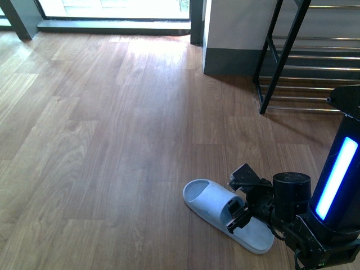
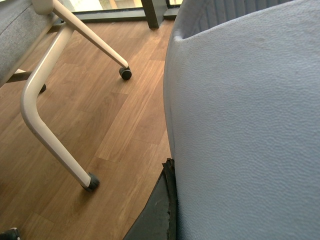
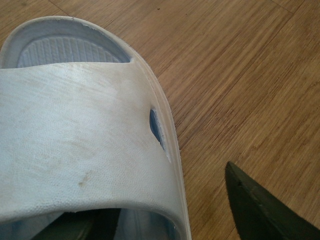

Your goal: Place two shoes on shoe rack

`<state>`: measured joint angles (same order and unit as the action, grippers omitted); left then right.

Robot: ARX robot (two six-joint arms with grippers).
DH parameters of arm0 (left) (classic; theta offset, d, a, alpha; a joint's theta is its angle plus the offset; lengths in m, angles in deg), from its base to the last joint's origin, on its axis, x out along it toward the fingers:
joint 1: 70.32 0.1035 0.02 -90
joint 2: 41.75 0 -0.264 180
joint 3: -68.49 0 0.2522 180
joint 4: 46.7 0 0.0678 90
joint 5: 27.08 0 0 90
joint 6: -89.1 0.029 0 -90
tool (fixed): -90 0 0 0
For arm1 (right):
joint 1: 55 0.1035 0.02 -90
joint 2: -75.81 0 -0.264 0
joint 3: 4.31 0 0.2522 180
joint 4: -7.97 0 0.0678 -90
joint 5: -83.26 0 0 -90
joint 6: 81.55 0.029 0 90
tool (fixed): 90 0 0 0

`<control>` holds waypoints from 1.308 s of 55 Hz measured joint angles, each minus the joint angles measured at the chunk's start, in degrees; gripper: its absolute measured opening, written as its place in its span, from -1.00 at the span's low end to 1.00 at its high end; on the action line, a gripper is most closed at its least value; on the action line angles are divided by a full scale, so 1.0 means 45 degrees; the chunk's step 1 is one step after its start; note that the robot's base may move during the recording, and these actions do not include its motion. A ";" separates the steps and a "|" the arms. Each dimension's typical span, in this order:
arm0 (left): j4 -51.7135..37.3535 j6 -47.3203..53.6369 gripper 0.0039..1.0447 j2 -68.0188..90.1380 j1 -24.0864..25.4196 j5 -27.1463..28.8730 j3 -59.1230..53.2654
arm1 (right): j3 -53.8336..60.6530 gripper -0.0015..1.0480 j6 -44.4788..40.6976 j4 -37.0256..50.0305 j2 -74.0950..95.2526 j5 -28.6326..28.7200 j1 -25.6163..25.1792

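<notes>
Nearest of all, at the near right of the front view, the right hand [image 1: 239,198] is set wide across the strap of a pale blue slide [image 1: 205,197], which lies flat on the wooden floor [image 1: 112,140], toe towards the far left. In the right wrist view one dark finger [image 3: 260,210] is seen outside the strap's edge and another dimly beneath the strap, so nothing is gripped yet. The slide is judged light, moulded, springy rather than limp, with a slightly grainy skin; the strap's side, where it joins the sole, is judged the firmest place to be pinched. The shoe rack [image 1: 304,73] stands at the far right, cut off by the frame. The left hand [image 2: 161,212] is shown only as a dark sliver against a pale textured surface [image 2: 240,125], possibly a second slide; its jaws are shut. A white-legged chair [image 2: 45,100] is seen beyond.
</notes>
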<state>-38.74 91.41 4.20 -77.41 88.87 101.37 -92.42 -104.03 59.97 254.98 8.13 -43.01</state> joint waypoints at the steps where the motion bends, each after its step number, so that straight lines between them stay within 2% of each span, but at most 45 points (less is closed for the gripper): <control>1: 0.0000 0.0000 -0.97 0.0000 0.0000 0.0000 0.0000 | -0.0015 -0.21 0.0015 -0.0010 0.0000 -0.0005 0.0005; 5: 0.0000 0.0000 -0.97 0.0000 0.0000 -0.0005 0.0000 | -0.0034 -0.48 0.0063 -0.0044 0.0010 -0.0010 0.0024; 15: 0.0000 0.0000 -0.97 0.0000 0.0000 0.0000 0.0000 | 0.0180 -0.97 0.0097 0.0214 -0.0005 -0.0272 0.0029; 34: 0.0000 0.0000 -0.97 0.0000 0.0000 -0.0005 0.0000 | 0.3832 -0.97 -0.0010 0.3138 -0.2603 -0.0981 -0.0724; 72: 0.0000 0.0000 -0.97 0.0000 0.0000 0.0000 0.0000 | 0.3793 -0.97 -0.0005 0.3196 -0.2827 -0.1073 -0.0845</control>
<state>-38.74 91.41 4.20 -77.41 88.87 101.37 -75.35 -104.06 74.35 242.26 3.30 -46.82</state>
